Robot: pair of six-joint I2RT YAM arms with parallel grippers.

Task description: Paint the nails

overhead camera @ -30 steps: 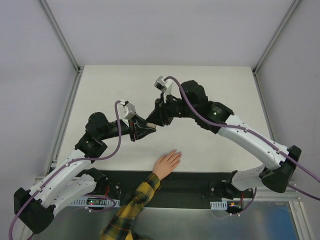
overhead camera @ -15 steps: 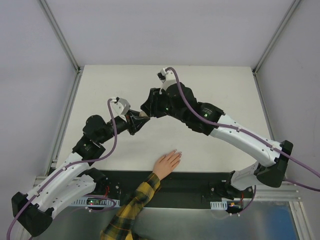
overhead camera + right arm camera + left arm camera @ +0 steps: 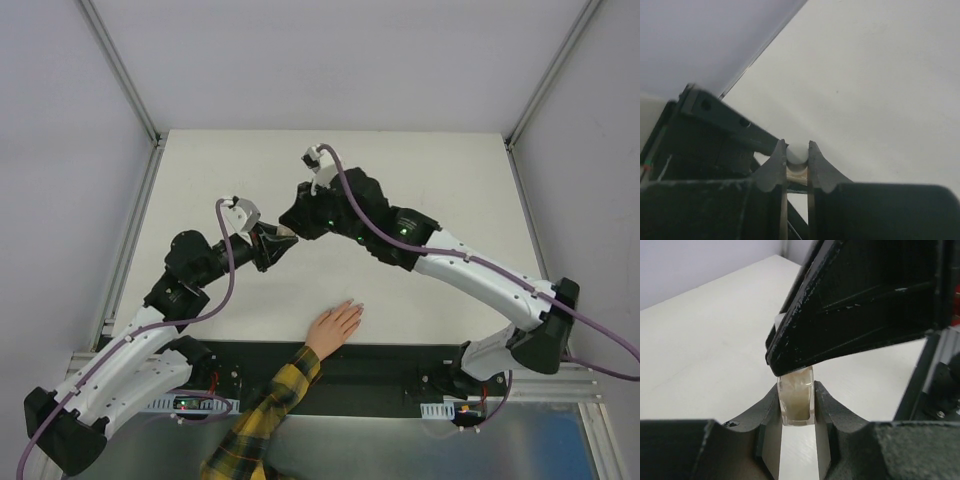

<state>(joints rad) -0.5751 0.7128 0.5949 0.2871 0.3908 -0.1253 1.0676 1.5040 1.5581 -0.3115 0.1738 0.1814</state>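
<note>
A light-skinned hand point(image 3: 335, 325) with a yellow-and-black plaid sleeve lies flat at the table's near edge. Its pale nails point(image 3: 356, 306) point up and right. My left gripper point(image 3: 281, 243) is shut on a small beige glass bottle point(image 3: 797, 399) and holds it above the table, left of centre. My right gripper point(image 3: 291, 225) meets it from the right and is shut on the bottle's white cap point(image 3: 796, 153). In the left wrist view the right gripper's black body point(image 3: 865, 300) covers the bottle's top. Both grippers are well beyond the hand.
The white table point(image 3: 430, 180) has metal frame rails along its left and right sides. A black strip point(image 3: 390, 365) with the arm bases runs along the near edge, where the sleeve point(image 3: 265, 420) crosses it.
My right gripper has swung toward the far side and closed onto the bottle's cap. My left gripper has drawn back up and left with the bottle. The hand has not moved.
</note>
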